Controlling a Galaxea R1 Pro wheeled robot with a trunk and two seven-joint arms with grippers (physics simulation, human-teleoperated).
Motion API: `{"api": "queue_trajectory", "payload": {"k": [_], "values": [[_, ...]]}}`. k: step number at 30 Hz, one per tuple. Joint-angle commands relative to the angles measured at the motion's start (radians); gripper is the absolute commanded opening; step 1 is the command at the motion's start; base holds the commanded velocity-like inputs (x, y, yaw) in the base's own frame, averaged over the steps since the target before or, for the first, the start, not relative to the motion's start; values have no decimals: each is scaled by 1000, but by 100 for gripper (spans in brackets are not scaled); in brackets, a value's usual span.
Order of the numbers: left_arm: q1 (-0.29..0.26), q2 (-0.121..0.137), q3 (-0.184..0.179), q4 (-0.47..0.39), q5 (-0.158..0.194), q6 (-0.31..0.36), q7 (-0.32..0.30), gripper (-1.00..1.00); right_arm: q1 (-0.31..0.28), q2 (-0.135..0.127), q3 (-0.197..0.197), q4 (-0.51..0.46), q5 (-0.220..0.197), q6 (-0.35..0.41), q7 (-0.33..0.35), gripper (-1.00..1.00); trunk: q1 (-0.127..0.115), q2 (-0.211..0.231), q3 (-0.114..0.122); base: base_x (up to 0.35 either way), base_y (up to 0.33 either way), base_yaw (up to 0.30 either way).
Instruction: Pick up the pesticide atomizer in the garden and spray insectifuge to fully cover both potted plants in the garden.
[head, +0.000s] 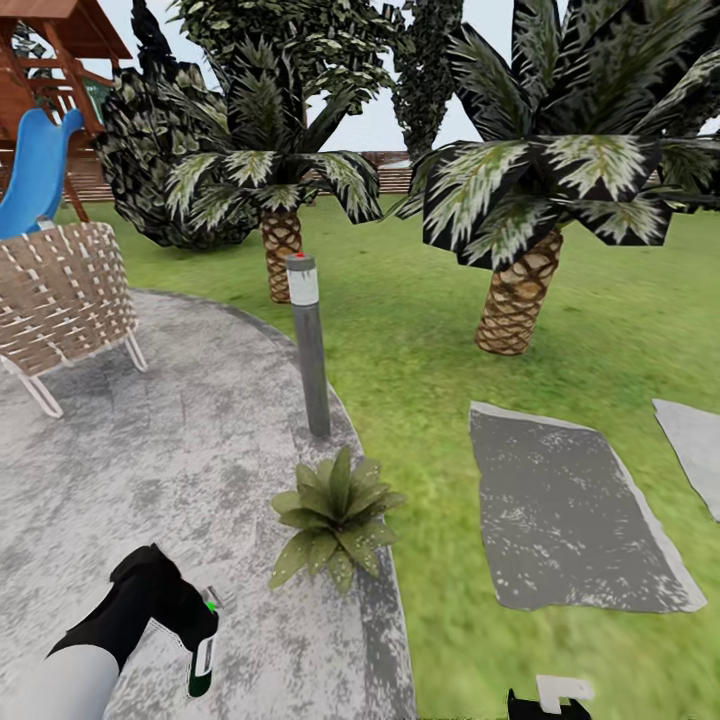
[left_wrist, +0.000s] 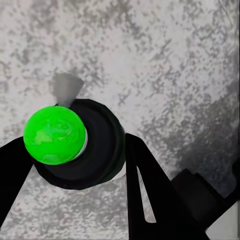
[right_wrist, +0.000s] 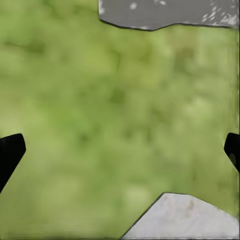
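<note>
Left gripper (head: 196, 640) clamps the pesticide atomizer (head: 203, 665) near a potted plant (head: 335, 515) — apparently poised for spraying — while right gripper (right_wrist: 120, 150) hangs wide, empty.

A garden: lawn (head: 420, 300), palms (head: 515, 300), paved round (head: 180, 450), playground slide (head: 35, 170).

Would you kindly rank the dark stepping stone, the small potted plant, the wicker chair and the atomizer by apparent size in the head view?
1. Dark stepping stone
2. Wicker chair, cut off at the edge, so unsure against the stone
3. Potted plant
4. Atomizer, held by the left gripper
</note>
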Motion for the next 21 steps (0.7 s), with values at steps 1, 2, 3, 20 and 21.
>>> {"api": "queue_trajectory", "payload": {"k": [1, 2, 3, 20, 21], "values": [[0, -1, 3, -2, -3, 10, -9, -100, -1, 0, -8, 1, 10, -3, -2, 100, 0, 0, -1, -1, 3, -262], [0, -5, 3, -1, -2, 10, -10, -100, -1, 0, -8, 1, 10, -3, -2, 100, 0, 0, -1, -1, 1, -263], [0, -12, 3, -1, -1, 10, -11, -100, -1, 0, -8, 1, 10, -3, -2, 100, 0, 0, -1, 0, 1, -264], [1, -29, 3, 0, -13, 12, -10, -100, -1, 4, -8, 1, 12, -3, -1, 100, 0, 0, -1, 0, 105, -17], [1, -29, 4, 0, -12, 12, -10, -100, -1, 4, -8, 1, 12, -2, -1, 100, 0, 0, -1, 0, 299, -130]]}}
